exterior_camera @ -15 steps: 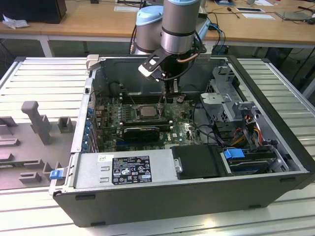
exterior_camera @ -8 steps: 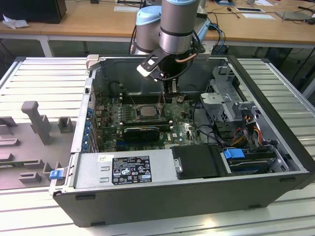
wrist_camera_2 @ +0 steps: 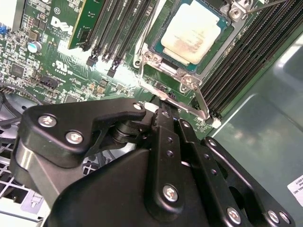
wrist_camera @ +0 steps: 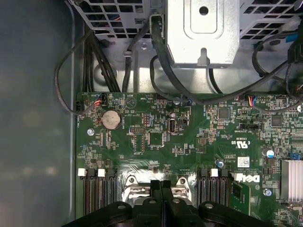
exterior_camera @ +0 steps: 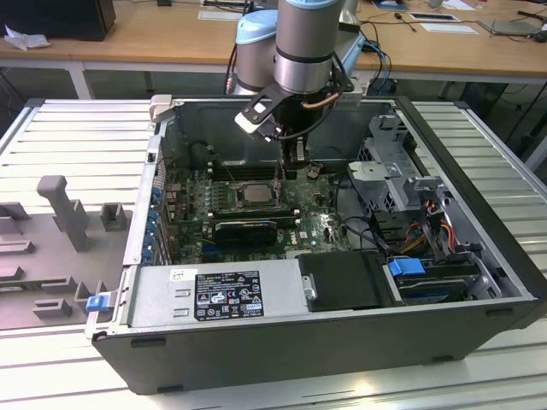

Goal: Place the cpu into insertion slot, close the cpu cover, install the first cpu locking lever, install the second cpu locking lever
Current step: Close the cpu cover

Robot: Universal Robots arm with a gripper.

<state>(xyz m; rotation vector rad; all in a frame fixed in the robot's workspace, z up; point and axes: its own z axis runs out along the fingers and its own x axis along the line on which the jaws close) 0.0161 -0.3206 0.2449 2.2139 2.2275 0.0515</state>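
With the cpu (wrist_camera_2: 196,30) seated and its cover (wrist_camera_2: 168,68) still open, the fingers (wrist_camera: 155,189) are held clenched and empty at the raised cover (wrist_camera_2: 182,105), likely for pushing it closed.

Silver-grey tubular arm (exterior_camera: 303,38), pale blue joint cap (exterior_camera: 255,30), black wrist collar (exterior_camera: 301,104) with looping black cable (exterior_camera: 343,75), small white-faced camera block (exterior_camera: 254,117), matte black gripper (wrist_camera_2: 161,108) of flat hinged links (wrist_camera_2: 85,124) with rounded ends, round silver screws (wrist_camera_2: 171,193) at the pivots.
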